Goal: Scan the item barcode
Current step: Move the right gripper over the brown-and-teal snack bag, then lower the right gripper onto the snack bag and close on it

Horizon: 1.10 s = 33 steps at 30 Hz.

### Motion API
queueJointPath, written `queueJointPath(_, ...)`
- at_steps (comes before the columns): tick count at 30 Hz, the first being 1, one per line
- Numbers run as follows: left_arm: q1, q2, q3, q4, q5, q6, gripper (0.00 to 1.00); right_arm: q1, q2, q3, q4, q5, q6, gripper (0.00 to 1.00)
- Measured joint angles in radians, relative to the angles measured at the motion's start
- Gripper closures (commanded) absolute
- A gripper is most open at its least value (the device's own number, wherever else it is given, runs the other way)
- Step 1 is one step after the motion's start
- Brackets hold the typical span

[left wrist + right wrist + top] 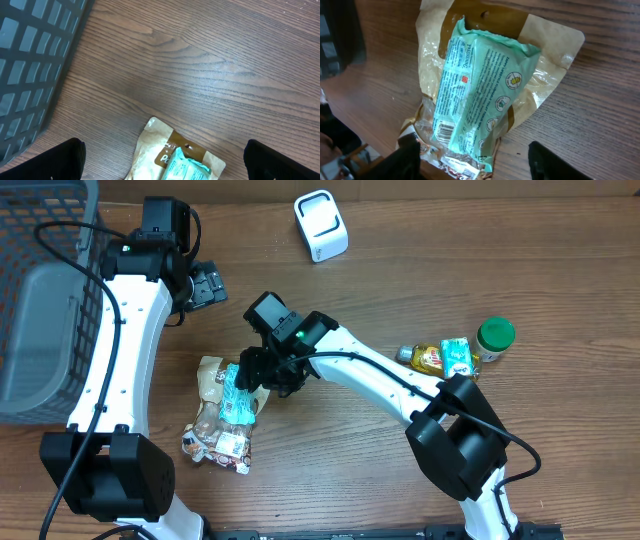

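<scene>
Right claw (472, 147) spread, pinching nothing. Just beneath and ahead: teal packet (480, 95) flat on a brown pouch (555, 55), long axis pointing away from the claw, barcode (442, 132) at its near end. Farther off: left claw (162, 152), spread wide, empty.

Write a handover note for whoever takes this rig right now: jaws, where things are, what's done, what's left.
Left gripper: jaws open, empty, beside the basket.
Right gripper: jaws open, over the teal packet, not closed on it.
The packet lies on a brown pouch with its barcode facing up. The scanner sits well apart from both.
Done: right arm lined up over the packet.
Left: grip it, lift it, show the barcode to the scanner.
</scene>
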Motion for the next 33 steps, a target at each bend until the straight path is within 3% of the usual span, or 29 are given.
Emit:
queueJointPath(7,0.0,0.0,0.0,0.0,0.0,0.0,0.0,0.005,0.0,0.0,0.0,0.013,0.013,0.21)
queueJointPath(15,0.0,0.0,0.0,0.0,0.0,0.0,0.01,0.005,0.0,0.0,0.0,0.015,0.016,0.19)
queueJointPath(21,0.0,0.0,0.0,0.0,0.0,0.0,0.0,0.005,0.0,0.0,0.0,0.016,0.015,0.0)
queueJointPath(33,0.0,0.0,0.0,0.0,0.0,0.0,0.01,0.005,0.0,0.0,-0.005,0.016,0.016,0.0)
